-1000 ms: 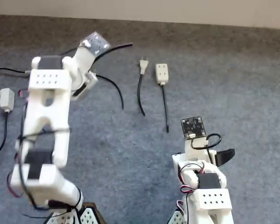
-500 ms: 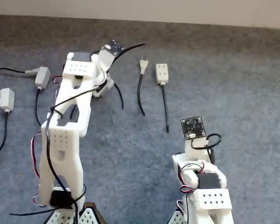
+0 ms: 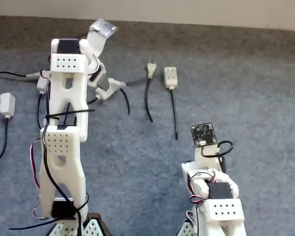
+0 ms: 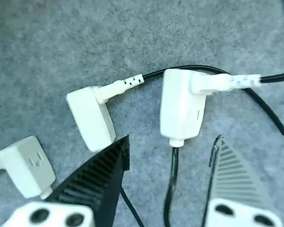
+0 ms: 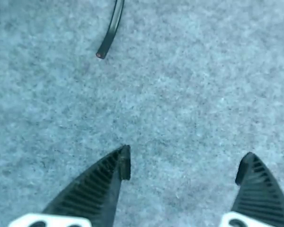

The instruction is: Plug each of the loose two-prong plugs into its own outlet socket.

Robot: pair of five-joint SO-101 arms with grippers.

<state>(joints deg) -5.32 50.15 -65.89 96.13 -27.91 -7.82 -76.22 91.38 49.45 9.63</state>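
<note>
White connector (image 4: 182, 111) lies on grey carpet (image 4: 38, 38) just ahead of the left gripper (image 4: 171, 142), jaws wide apart, empty — right gripper (image 5: 187, 152) likewise spread, cable end (image 5: 100, 55) well beyond.

A grey-blue, short-pile carpeted surface (image 3: 265, 98) covers the whole work area, its nap flecked and slightly matted. Towards the far edge the carpet turns a duller brown-grey. Beyond that edge runs a plain pale beige band (image 3: 211, 10), evenly lit.

The left arm (image 3: 68, 93) hides most of 1 outlet socket (image 3: 42, 83) behind it.
</note>
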